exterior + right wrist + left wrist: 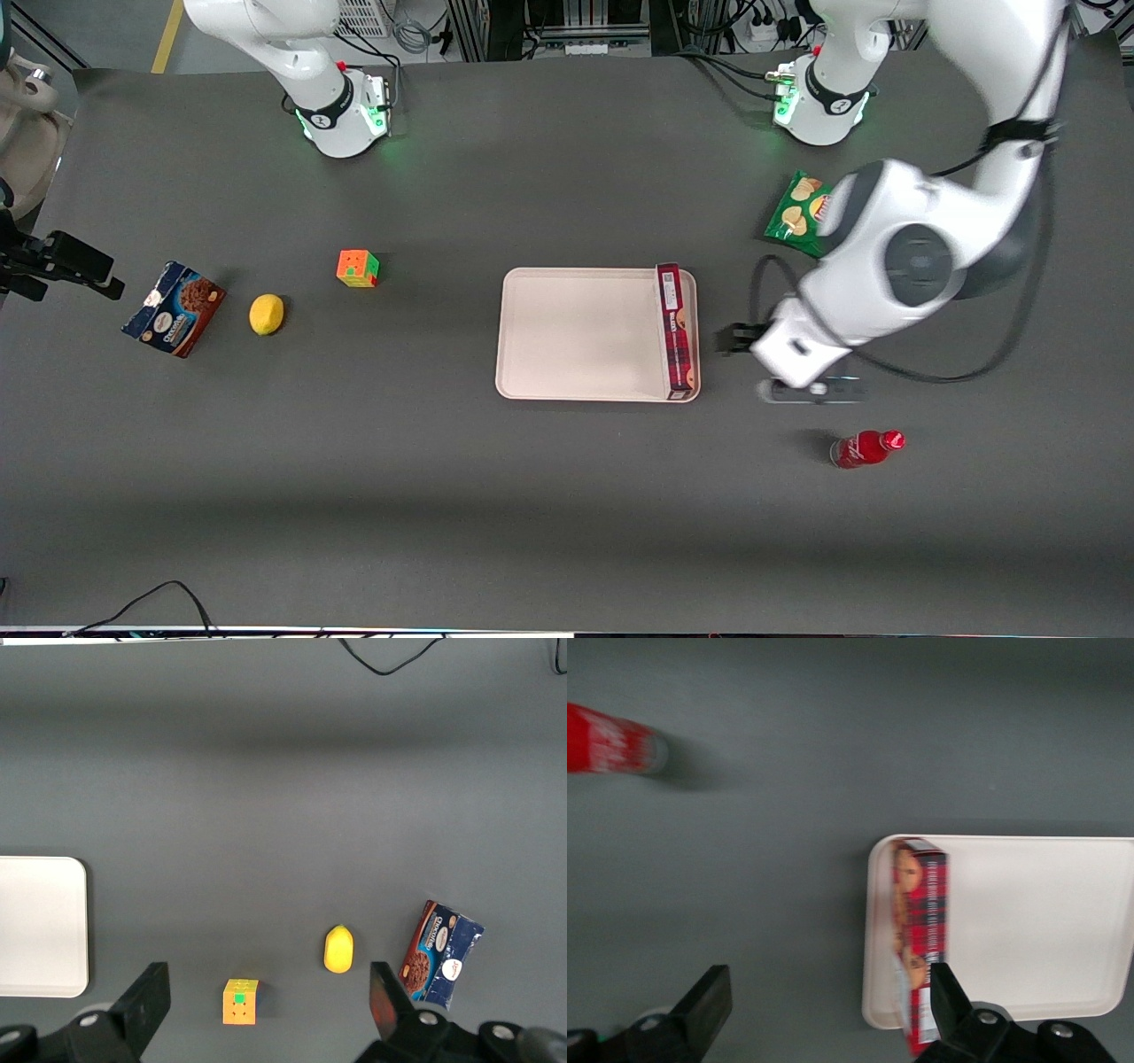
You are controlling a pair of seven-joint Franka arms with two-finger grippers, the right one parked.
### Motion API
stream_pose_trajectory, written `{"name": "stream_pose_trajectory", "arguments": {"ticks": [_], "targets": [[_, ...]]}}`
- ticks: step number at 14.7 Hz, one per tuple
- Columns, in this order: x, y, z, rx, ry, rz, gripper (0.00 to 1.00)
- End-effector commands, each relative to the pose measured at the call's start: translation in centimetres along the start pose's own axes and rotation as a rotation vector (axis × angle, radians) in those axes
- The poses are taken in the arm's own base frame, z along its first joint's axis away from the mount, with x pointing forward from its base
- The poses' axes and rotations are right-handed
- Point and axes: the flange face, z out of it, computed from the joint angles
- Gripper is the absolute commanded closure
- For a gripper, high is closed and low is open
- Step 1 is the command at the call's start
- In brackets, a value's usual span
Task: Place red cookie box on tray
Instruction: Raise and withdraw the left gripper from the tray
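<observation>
The red cookie box (676,330) lies in the pale pink tray (576,337), lengthwise along the tray's rim toward the working arm's end. In the left wrist view the red cookie box (921,930) fills the edge strip of the tray (1036,921), and one end reaches over the rim. My left gripper (753,363) hovers over bare table just beside that edge of the tray. Its fingers are open and hold nothing. One of the gripper (828,979) fingertips (943,979) overlaps the box in that view.
A red soda bottle (866,448) lies nearer the front camera than the gripper. A green chips bag (797,215) sits by the working arm's base. Toward the parked arm's end are a colour cube (357,268), a lemon (266,314) and a blue chocolate cookie box (174,307).
</observation>
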Motion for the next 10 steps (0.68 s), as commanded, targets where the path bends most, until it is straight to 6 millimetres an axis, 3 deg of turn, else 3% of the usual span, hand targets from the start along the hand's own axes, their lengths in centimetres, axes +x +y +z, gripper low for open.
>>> {"name": "stream_pose_trajectory", "arguments": {"ticks": [1,5,7,10], "targets": [[-1.7,-6.6,-7.4,0.036,0.010,0.068,0.00],[-5.3,-11.8,-14.7,0.092,0.018,0.069,0.00],[-6.9,-14.8,-17.4,0.129,0.025,0.072,0.00],[-9.2,-18.7,-19.7,0.146,0.017,0.081,0.00]]}}
